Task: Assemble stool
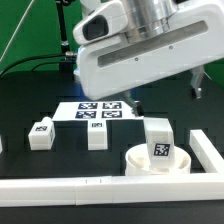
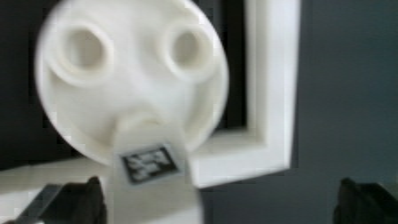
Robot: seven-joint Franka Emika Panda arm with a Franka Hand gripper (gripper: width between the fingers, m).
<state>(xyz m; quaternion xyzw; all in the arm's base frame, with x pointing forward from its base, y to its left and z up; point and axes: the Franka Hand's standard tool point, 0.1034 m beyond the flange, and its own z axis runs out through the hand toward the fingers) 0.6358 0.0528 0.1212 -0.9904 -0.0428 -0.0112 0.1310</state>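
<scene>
— What does your tabletop [image 1: 30,110] look like?
— Matt black and plain between the parts. The long white L-shaped rail [image 1: 60,186] runs along its near edge and turns back at the exterior view's right. The marker board [image 1: 100,108] lies flat farther back, under your arm [image 1: 140,50].
— Where is the stool?
— In pieces. The round seat disc [image 1: 150,166] lies inside the rail's corner, close to it; you cannot tell whether they touch. The upright leg [image 1: 158,142] stands on the disc, its tag toward the camera. The middle leg [image 1: 97,134] sits just in front of the marker board, and the left leg [image 1: 41,133] lies well apart, toward the exterior view's left.
— And your jaws?
— Spread wide, gripping nothing. In the wrist view the fingertips [image 2: 71,205] flank the upright leg without touching it, and two sockets [image 2: 80,50] show in the disc.
— The room?
— Dark and greenish behind the tabletop, crossed by a black cable, too blurred to tell more
</scene>
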